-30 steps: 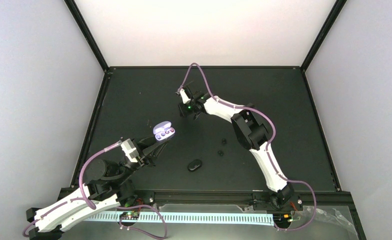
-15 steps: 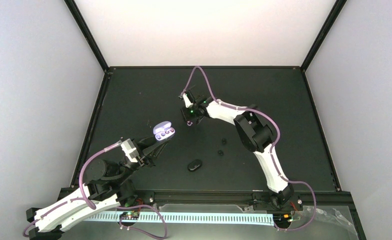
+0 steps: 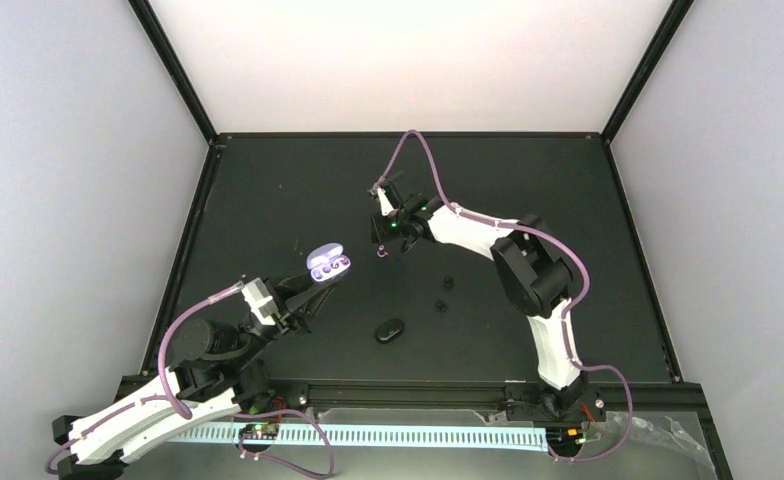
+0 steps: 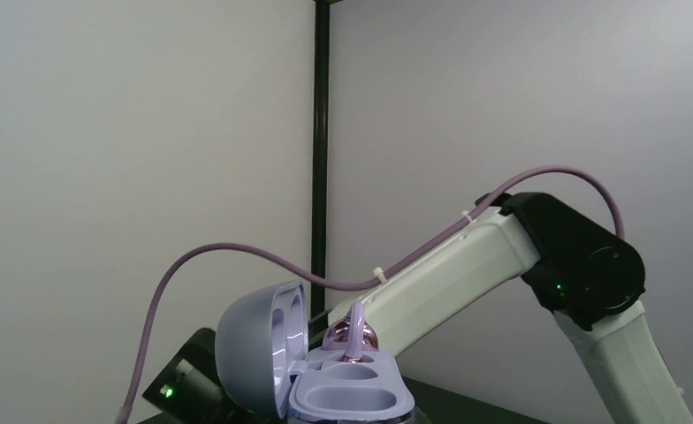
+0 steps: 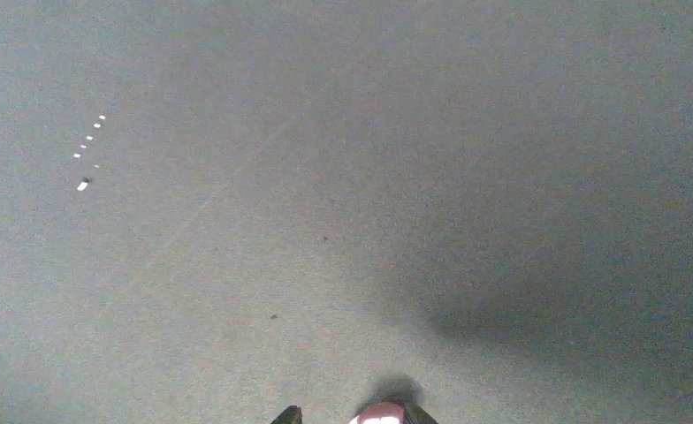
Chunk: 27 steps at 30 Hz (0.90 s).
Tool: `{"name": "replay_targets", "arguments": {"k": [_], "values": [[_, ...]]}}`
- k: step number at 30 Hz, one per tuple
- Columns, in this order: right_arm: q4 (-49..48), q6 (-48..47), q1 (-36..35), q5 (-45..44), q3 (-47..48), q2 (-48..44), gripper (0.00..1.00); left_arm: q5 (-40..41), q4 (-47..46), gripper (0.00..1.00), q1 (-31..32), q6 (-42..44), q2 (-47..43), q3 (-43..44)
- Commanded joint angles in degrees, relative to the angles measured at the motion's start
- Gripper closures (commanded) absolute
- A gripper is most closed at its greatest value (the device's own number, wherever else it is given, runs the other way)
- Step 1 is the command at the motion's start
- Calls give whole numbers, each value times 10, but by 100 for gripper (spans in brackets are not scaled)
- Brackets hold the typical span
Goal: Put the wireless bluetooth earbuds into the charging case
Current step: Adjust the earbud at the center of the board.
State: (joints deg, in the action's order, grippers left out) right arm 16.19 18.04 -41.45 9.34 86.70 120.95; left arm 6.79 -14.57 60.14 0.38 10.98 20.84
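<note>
Right pincer [image 3: 385,240], grip unclear, has shifted rightward; left pincer [image 3: 319,283] clenches open charging case [image 4: 325,393] holding one pink earbud [image 4: 352,336].

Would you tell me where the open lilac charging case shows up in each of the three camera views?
Top external: the open lilac charging case sits left of centre, at the left gripper's tip.
Left wrist: bottom centre, lid raised on the left.
Right wrist: not in it.
Shared landmark: the right arm's white link, seen in both those views.
</note>
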Motion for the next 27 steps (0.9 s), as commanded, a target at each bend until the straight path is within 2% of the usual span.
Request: {"name": "replay_targets", "arguments": {"k": [1, 10, 20, 27], "values": [[-11, 28, -8, -17, -12, -41, 70, -8, -3, 98, 3, 2, -4, -1], [51, 97, -30, -95, 4, -15, 69, -13, 1, 98, 3, -2, -9, -1], [88, 90, -30, -125, 73, 43, 70, -13, 6, 98, 3, -2, -16, 0], [107, 84, -30, -113, 86, 59, 73, -10, 8, 98, 3, -2, -18, 0]]}}
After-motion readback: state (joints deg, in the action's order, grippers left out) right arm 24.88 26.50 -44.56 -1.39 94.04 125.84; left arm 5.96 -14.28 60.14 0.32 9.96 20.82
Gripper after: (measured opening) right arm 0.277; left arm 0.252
